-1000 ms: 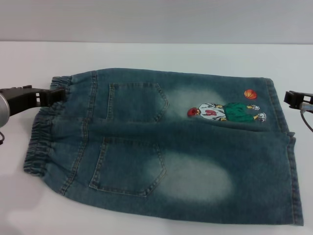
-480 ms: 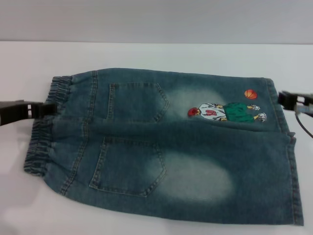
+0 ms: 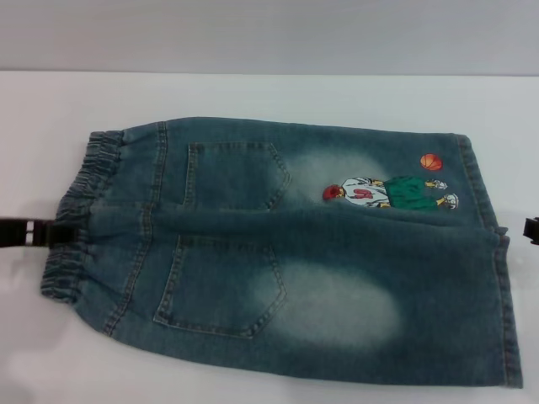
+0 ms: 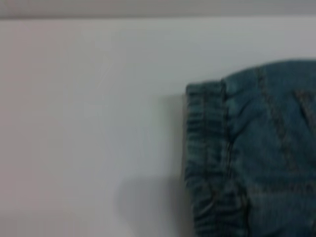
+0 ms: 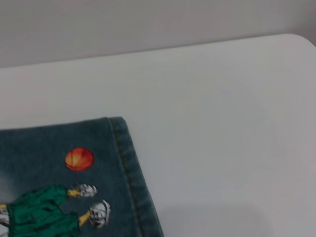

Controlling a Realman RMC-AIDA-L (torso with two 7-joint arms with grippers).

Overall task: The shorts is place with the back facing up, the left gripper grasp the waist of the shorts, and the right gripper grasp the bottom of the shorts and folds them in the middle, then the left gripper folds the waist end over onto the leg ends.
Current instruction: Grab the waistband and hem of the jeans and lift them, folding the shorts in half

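The blue denim shorts (image 3: pixel 278 252) lie flat on the white table (image 3: pixel 269 97), back pockets up. The ruffled waist (image 3: pixel 72 219) is at the left and the straight leg hems (image 3: pixel 497 278) are at the right, with the cartoon print (image 3: pixel 389 192) on the far leg. My left gripper (image 3: pixel 42 233) sits low at the left edge, level with the middle of the waistband and reaching its outer edge. Only a black sliver of my right gripper (image 3: pixel 532 229) shows at the right edge, just off the hems. The left wrist view shows the waistband (image 4: pixel 207 163); the right wrist view shows a hem corner (image 5: pixel 129 163).
The pale wall (image 3: pixel 269 34) rises behind the table's far edge. In the right wrist view the table's rounded corner (image 5: pixel 296 42) shows beyond the hem. Bare white tabletop surrounds the shorts on the far side and at both ends.
Both grippers have shifted toward the near side. The left one went from the far waist corner to mid-waistband. The right one slid back to the frame's edge. The shorts have not moved.
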